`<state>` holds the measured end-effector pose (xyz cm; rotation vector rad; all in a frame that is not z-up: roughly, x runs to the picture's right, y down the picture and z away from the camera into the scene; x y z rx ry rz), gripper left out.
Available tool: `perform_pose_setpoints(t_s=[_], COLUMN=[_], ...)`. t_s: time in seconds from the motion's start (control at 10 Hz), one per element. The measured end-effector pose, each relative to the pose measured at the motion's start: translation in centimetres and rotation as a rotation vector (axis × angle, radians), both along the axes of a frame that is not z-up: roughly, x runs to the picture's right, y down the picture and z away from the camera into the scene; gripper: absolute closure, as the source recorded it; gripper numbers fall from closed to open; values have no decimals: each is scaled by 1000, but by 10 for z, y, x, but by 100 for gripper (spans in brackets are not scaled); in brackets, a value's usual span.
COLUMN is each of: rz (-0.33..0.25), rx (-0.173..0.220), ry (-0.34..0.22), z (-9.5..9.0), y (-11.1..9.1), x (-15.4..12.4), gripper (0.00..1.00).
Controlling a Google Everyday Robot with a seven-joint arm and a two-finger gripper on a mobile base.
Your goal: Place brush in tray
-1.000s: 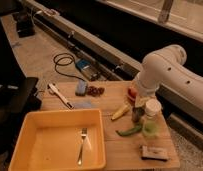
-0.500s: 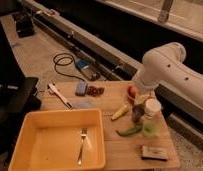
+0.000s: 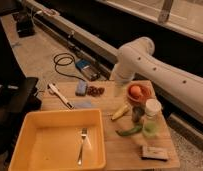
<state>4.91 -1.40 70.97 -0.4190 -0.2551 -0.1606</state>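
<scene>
The brush point(image 3: 60, 95), with a slim white handle, lies slanted on the far left corner of the wooden table, outside the tray. The yellow tray point(image 3: 25, 145) fills the table's near left and holds a silver fork point(image 3: 82, 145). My gripper point(image 3: 116, 83) is at the end of the white arm point(image 3: 145, 60), over the table's far edge. It is right of the brush and well apart from it, with nothing seen in it.
An orange bowl point(image 3: 138, 93) with a fruit, a banana point(image 3: 120, 111), a green pepper point(image 3: 128, 131), a dark jar point(image 3: 137, 114) and a white-capped bottle point(image 3: 152, 119) crowd the right side. A blue sponge point(image 3: 81, 88), red grapes point(image 3: 96, 91) and a small box point(image 3: 154, 153) also lie on the table.
The arm has swung left along the table's far edge, closer to the brush. The brush, tray and fork have not moved.
</scene>
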Motion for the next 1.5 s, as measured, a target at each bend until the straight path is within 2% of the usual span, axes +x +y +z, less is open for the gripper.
perform_pose_setpoints(t_s=[0.2,0.3,0.4,0.9,1.0,1.2,1.5], rz=[10,20,24,27,28,26,50], rx=[7,34,46,51,47,31,-26], ry=[-41,-72,-83,-82,-81,-93,-127], z=[12,17,18,19,23,38,81], y=[-8,-12,-14,-15,-16,-15,2], x=[-45,-77,-88,-90,-91,-109,-160], gripper=[35,35,35,35,35,35,35])
